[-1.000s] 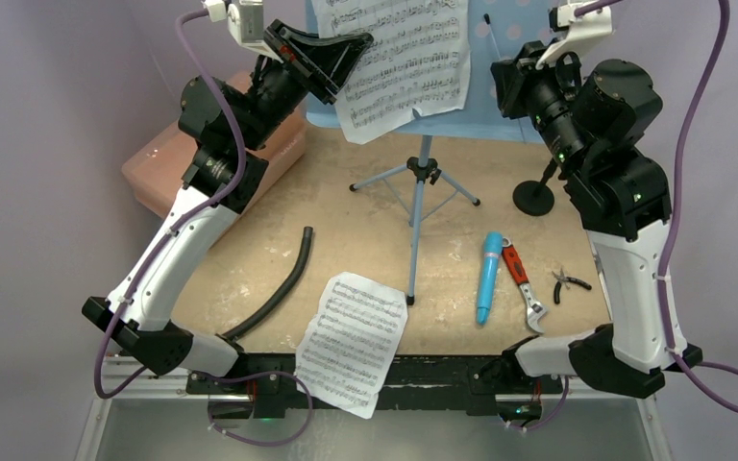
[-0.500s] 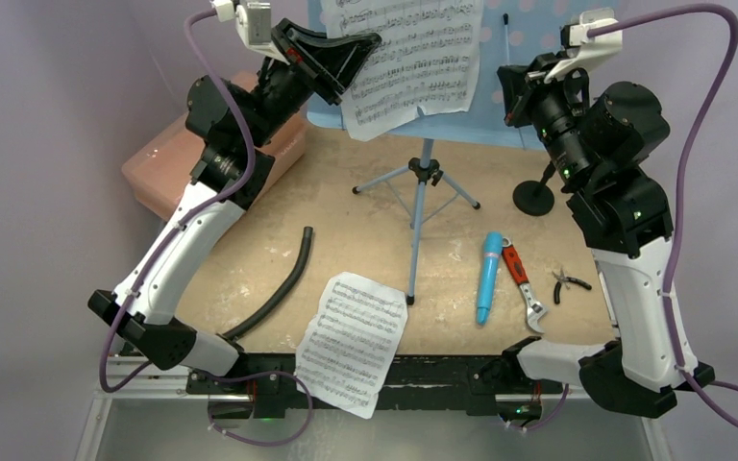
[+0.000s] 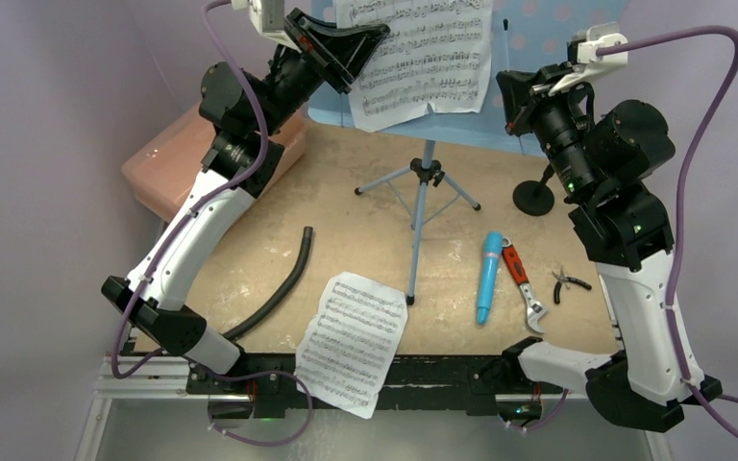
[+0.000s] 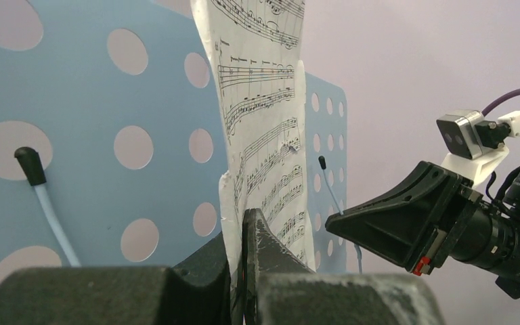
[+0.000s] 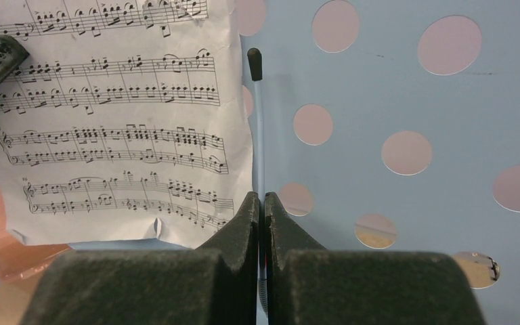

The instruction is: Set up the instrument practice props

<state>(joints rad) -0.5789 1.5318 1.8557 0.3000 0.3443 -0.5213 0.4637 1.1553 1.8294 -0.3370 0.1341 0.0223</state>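
Page [image 3: 421, 53] sits upper centre against the stand [image 3: 538, 34], pinched by the left gripper [image 4: 245, 223]. The right gripper [image 5: 263, 200] is closed, prob. on the holder wire [image 5: 258, 135]. We risk tearing paper or tipping the stand if the arms pull apart.

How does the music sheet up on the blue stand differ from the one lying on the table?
The upper page leans upright against the music stand; the lower page lies flat, its near end overhanging the table edge. The left gripper's fingers pinch the upper page; nothing holds the lower page. Both are white with printed staves.
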